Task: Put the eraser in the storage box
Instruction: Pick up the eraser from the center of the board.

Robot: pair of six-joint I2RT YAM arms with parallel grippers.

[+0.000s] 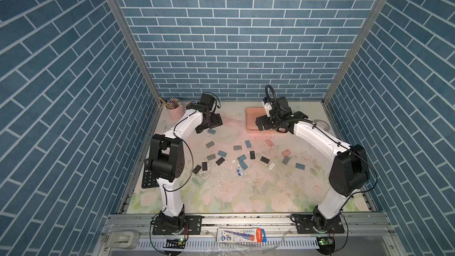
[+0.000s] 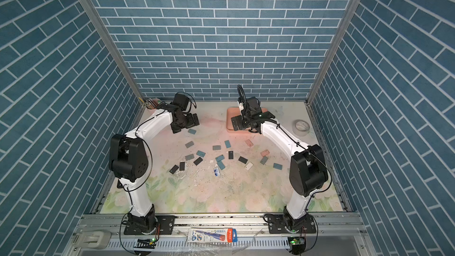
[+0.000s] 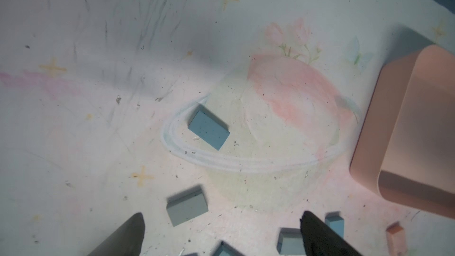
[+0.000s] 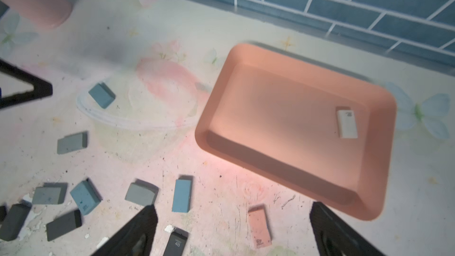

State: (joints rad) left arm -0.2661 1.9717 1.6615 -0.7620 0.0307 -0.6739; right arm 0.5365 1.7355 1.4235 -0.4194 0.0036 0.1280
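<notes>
Fingers (image 3: pixel 128 237) of left gripper (image 3: pixel 221 217) and right gripper (image 4: pixel 234 208) spread, empty; left should straddle blue eraser (image 1: pixel 211 131) at its six o'clock squarely.

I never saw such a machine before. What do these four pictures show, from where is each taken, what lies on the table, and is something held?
This is a robot with two arms, the left arm and the right arm, fixed at the front edge of the table. Two pictures come from one camera high above, looking down on everything. The other two come from small cameras on the wrists, looking past the fingers. Many small erasers lie scattered on the table: blue, grey, black, pink. At the back stand a storage box, a pencil cup and a tape roll. One white eraser lies in the box. The left gripper and right gripper are both open and hold nothing.
</notes>
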